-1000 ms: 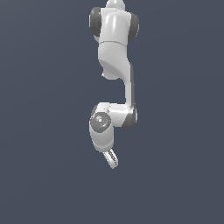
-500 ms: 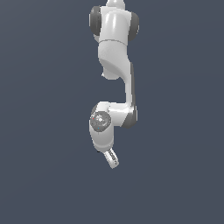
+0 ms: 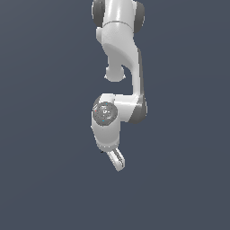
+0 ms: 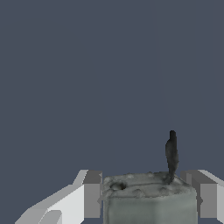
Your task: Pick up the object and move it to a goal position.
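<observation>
The gripper is clamped on the object, a grey block (with a thin dark stub rising from it) sitting between the two fingers.

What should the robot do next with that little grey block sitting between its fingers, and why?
Probably keep the grip and carry the block on to the goal position. In the wrist view the grey block with its thin dark stub sits right between the two fingers, and they are clamped on it. The exterior view hides the block behind the arm.
</observation>
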You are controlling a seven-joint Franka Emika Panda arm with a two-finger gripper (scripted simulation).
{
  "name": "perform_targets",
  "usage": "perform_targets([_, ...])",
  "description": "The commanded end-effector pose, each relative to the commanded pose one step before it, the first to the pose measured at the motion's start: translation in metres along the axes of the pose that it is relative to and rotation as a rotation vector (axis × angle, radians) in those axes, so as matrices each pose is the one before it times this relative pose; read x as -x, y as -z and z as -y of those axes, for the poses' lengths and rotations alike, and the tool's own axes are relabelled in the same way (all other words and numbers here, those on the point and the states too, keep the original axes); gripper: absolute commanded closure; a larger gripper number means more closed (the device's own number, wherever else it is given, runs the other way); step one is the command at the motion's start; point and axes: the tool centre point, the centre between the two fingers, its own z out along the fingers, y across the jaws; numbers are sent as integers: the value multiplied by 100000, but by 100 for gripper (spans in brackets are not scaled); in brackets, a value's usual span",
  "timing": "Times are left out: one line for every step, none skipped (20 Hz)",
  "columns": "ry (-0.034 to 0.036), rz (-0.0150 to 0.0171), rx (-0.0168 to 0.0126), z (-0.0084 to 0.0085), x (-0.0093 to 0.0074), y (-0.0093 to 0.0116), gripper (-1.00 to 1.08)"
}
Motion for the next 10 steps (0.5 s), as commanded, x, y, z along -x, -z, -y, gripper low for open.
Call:
perform_targets([-26,-82,-107,444,174,2592,108])
perform_targets([0,0,0,187,81,1076,108])
perform_targets([0,0,0,190,79,1083,108])
perform_targets([0,0,0,192,77,1083,108])
perform_targets([-36,-54,24,182,60,1084,108])
perform_targets([0,0,0,194,71,1069,108])
perform_targets([0,0,0,195,68,1059,108])
perform_targets([0,0,0,196,64,1045,108])
perform_targets([0,0,0,197,61,1030,108])
perform_targets([5,-65,22,204,73,1028,108])
